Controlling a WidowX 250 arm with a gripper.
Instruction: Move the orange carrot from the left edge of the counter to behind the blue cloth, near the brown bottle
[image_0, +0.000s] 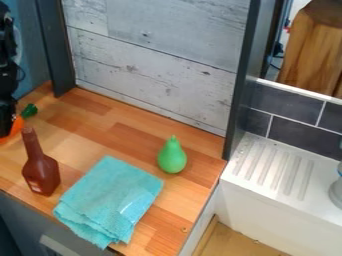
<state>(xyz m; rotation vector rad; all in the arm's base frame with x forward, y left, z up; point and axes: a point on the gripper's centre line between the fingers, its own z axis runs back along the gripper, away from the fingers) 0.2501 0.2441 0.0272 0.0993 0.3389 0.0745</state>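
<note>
A wooden desk (127, 124) in brown and tan blocks runs along a wall of pale, weathered boards (160, 50), which stands between two dark posts. At the left edge of the view, the black pincer (6, 122) hangs low over the desk, right by an orange carrot (15, 129) with a green top (29, 111). Whether the pincer is apart, together or clamped on the carrot, I cannot tell; the black parts overlap the carrot in the view. The carrot is at the far left of the desk, its green top towards the wall.

Nearer the front edge is a dark brown bottle (41, 172) with a long, narrow neck, standing upright. Just to its right in the view, a folded turquoise cloth (110, 200) lies flat, with several layers showing at its front corner. Past the cloth's far right side, a green pear (172, 157) stands with its narrow end up, near the desk's right side.

Beyond that side is a white sink unit (284, 200) with a ridged top, below dark grey tiles (287, 112) with light joints. A grey object (336, 192) shows partly at the right edge. Behind the tiles, at upper right, is a brown wooden piece (310, 50).
</note>
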